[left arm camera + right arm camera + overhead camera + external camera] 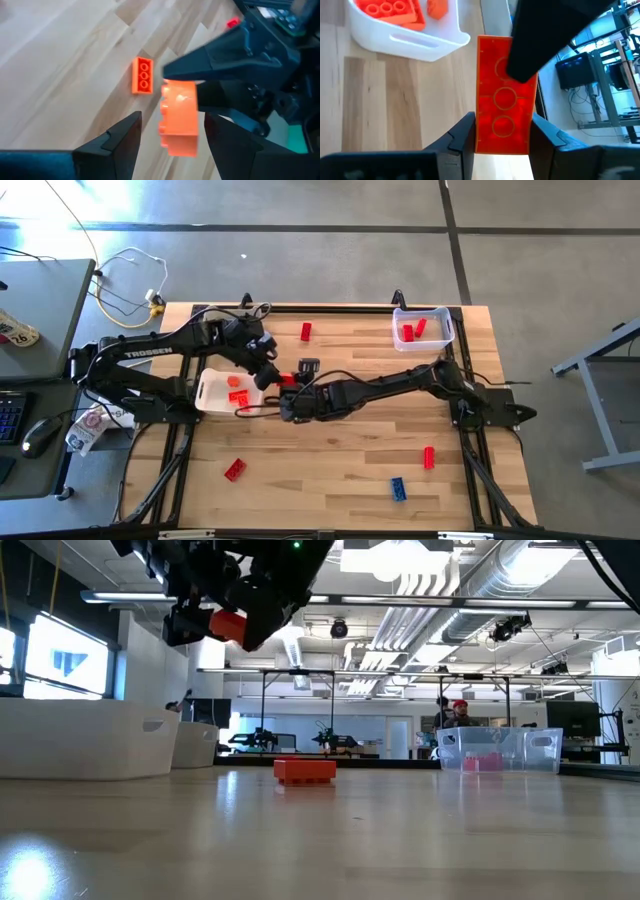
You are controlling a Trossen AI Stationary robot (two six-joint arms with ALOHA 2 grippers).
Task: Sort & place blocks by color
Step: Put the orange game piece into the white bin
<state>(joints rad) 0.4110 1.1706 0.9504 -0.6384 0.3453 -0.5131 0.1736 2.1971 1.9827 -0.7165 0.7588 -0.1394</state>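
An orange brick (504, 95) hangs in the air near the white bin (212, 385), which holds orange bricks (387, 10). My right gripper (502, 127) is shut on the brick. My left gripper (172, 122) is open, with a finger on either side of the same brick (179, 120). The low view shows the brick (228, 625) high above the table. Loose bricks lie flat on the table: red ones (306, 332) (235, 470) (429, 457) and a blue one (398, 488). Another orange brick (142, 75) lies beyond my left fingers. My right gripper pinches the orange brick between its two fingers at the brick's near end (502, 137), on its long sides, so the brick runs on along the fingers. The brick is lifted clear of the table. My left gripper: one finger (545, 40) overlaps the brick's far end, but I cannot tell whether it touches.
A clear bin (440, 315) with red bricks (414, 330) stands at the far right of the table. Both arms meet left of the table's middle. A red brick (305, 770) lies low in front of the low camera. A desk with a keyboard stands left of the table.
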